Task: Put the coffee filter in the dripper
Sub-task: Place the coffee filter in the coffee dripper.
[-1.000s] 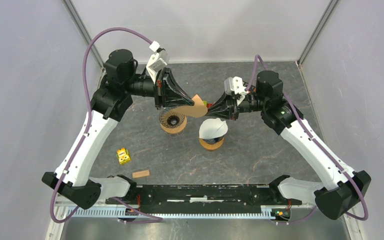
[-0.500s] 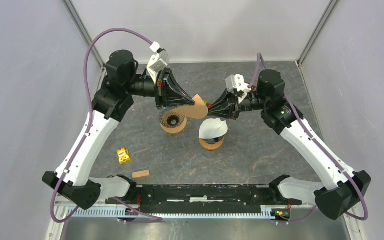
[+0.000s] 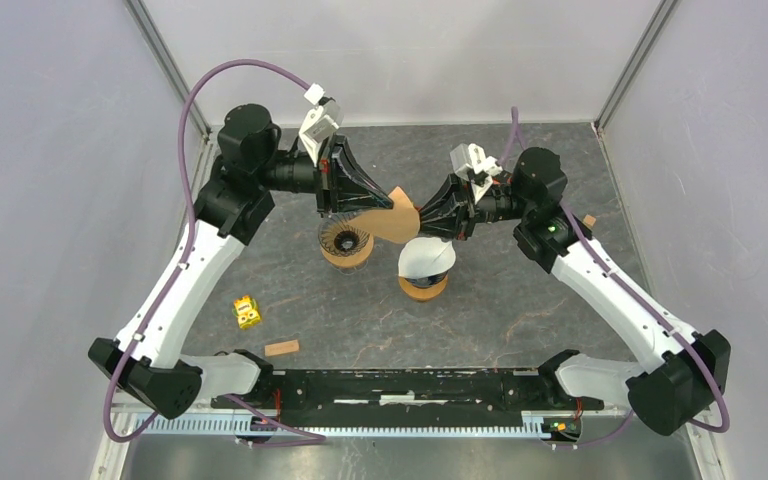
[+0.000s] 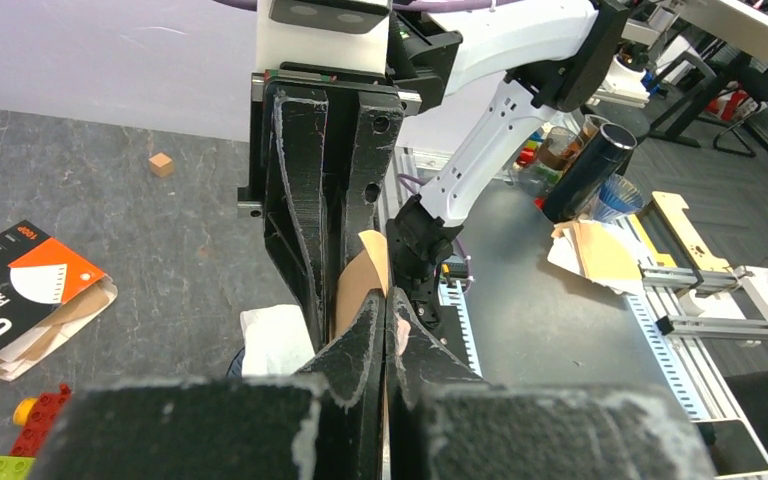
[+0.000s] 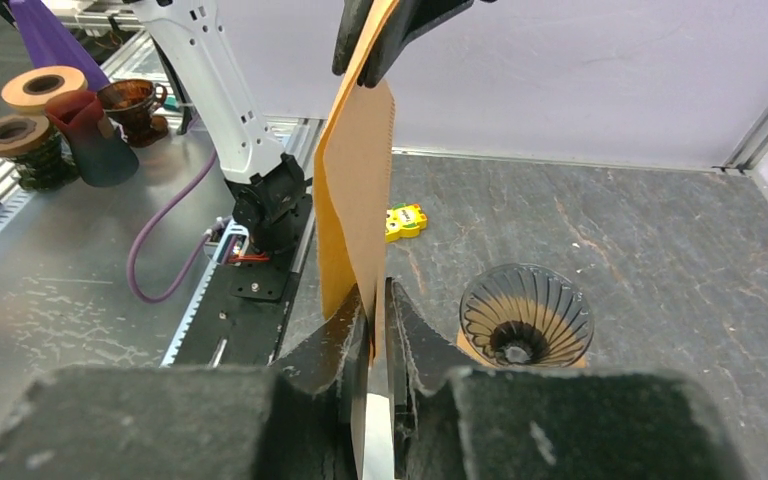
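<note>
The coffee filter [image 3: 392, 216] is a flat tan paper fan, rounded on one edge, with a crimped seam down one side. It hangs in mid-air at the centre of the top view, just up and right of the dripper [image 3: 345, 240], not in it. The left gripper [image 3: 384, 205] is pinched tight on its left edge, and the right gripper [image 3: 423, 216] nips its right edge. There is one filter between the grippers and one ribbed glass dripper. One white domed piece [image 3: 426, 257], possibly a second dripper, sits below the filter. One yellow block [image 3: 247, 312] and one wooden block [image 3: 281, 348] lie lower left.
</note>
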Action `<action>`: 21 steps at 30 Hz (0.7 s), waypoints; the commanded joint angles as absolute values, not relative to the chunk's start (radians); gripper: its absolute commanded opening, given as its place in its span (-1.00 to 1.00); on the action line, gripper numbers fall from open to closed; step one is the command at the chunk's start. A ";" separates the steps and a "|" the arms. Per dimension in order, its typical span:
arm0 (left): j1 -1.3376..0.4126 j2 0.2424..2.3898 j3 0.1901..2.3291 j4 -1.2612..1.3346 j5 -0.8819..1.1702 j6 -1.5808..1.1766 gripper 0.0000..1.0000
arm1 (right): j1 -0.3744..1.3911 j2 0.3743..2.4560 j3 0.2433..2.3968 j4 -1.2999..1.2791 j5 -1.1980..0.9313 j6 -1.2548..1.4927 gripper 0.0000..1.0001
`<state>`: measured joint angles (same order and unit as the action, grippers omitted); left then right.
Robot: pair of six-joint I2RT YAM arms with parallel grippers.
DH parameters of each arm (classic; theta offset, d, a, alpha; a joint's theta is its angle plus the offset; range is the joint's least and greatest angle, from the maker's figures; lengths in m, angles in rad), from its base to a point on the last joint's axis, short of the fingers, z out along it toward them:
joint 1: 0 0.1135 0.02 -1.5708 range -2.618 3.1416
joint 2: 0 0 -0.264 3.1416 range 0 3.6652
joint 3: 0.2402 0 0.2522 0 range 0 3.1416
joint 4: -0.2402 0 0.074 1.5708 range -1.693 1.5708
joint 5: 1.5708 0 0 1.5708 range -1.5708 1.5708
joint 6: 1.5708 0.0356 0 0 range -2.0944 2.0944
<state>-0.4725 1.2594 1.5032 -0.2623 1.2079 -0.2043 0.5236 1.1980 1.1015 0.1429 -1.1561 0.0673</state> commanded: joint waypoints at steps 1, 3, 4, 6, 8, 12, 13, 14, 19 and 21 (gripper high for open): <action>-0.469 1.250 1.487 -0.174 1.193 -0.278 -0.96 | 0.529 1.198 1.067 0.368 -1.186 0.251 -0.69; -0.469 1.255 1.482 -0.165 1.183 -0.279 -0.95 | 0.530 1.198 1.051 0.432 -1.187 0.310 -0.74; -0.469 1.256 1.481 -0.159 1.175 -0.281 -0.95 | 0.529 1.198 1.042 0.467 -1.185 0.335 -0.80; -0.470 1.262 1.482 -0.146 1.148 -0.290 -0.95 | 0.529 1.197 1.044 0.481 -1.168 0.357 -0.98; -0.467 1.274 1.499 -0.154 1.095 -0.286 -0.95 | 0.528 1.197 1.083 0.395 -1.121 0.312 -1.00; -0.466 1.306 1.589 -0.259 0.921 -0.221 -0.36 | 0.529 1.228 1.287 -0.020 -0.889 0.030 -1.00; -0.466 1.313 1.611 -0.282 0.859 -0.202 -0.12 | 0.529 1.232 1.323 -0.081 -0.787 0.009 -1.00; -0.466 1.317 1.626 -0.301 0.804 -0.196 0.05 | 0.529 1.235 1.345 -0.111 -0.710 -0.005 -1.00; -0.466 1.348 1.712 -0.364 0.504 -0.181 0.66 | 0.529 1.268 1.441 -0.249 -0.327 -0.030 -1.00; -0.466 1.360 1.738 -0.375 0.420 -0.181 0.71 | 0.530 1.269 1.437 -0.250 -0.266 -0.024 -1.00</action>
<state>-0.4721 1.3449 1.6516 -0.3305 0.6960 -0.2134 0.5282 1.2495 1.4052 -0.1349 -0.5613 0.0204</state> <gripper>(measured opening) 0.829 0.006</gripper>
